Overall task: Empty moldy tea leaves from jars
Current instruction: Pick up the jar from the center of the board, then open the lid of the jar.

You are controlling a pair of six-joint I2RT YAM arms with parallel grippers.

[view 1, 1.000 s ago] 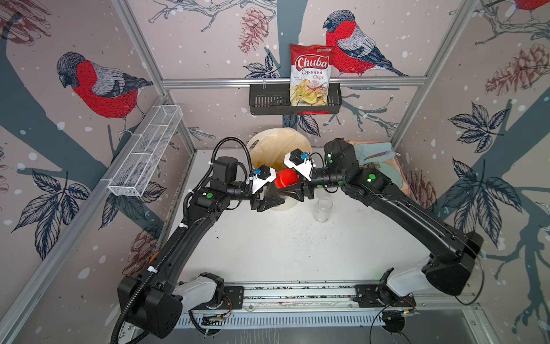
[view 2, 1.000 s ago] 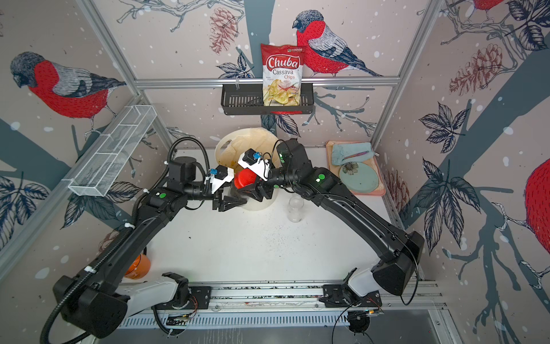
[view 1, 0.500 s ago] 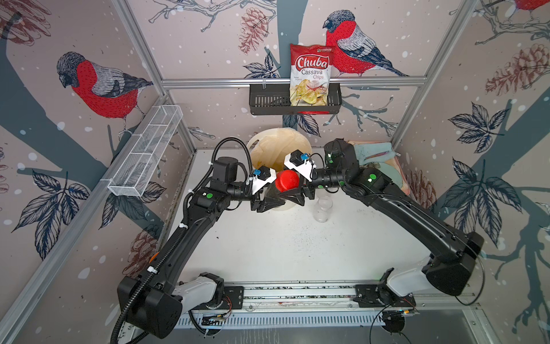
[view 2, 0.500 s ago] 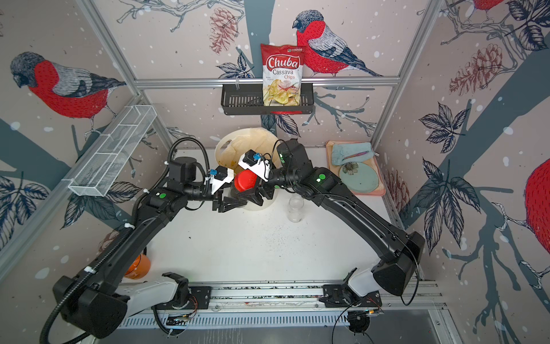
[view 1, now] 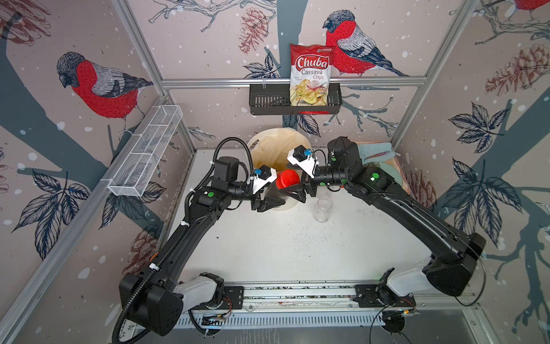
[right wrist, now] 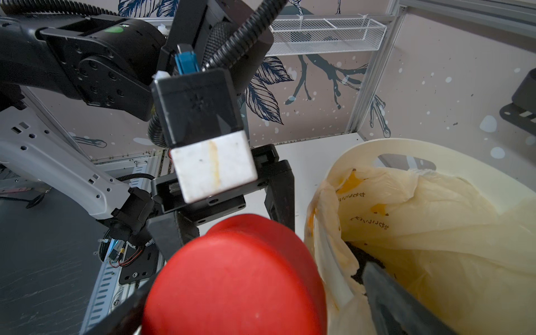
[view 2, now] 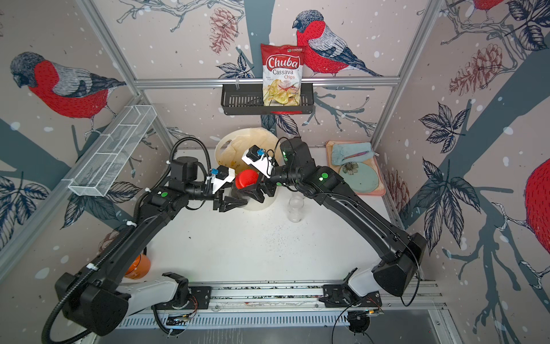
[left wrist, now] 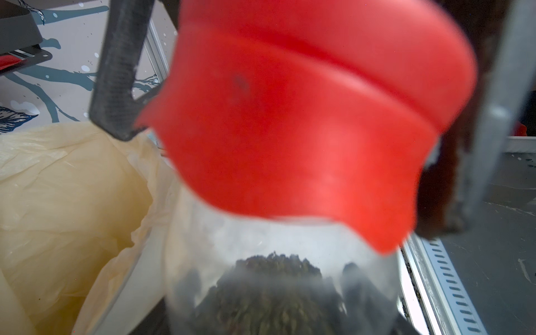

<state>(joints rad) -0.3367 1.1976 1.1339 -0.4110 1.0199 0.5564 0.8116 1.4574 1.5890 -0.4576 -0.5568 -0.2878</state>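
Holding a small clear cylindrical jar with a red screw lid (view 1: 287,179) just beside the tall white bin with a yellowish bag liner (right wrist: 406,150): left hand (view 1: 269,204) clamped on its body, right hand (view 1: 293,190) spread wide astride the lid, not gripping. Lid on, so this one is not emptied. A lidless clear jar (view 1: 323,208) stands empty on the white worktop (view 1: 282,247). Only the left wrist view shows the dark crumbly tea leaves (left wrist: 269,295) inside. Only the right wrist view shows dark leaf bits (right wrist: 359,261) in the liner.
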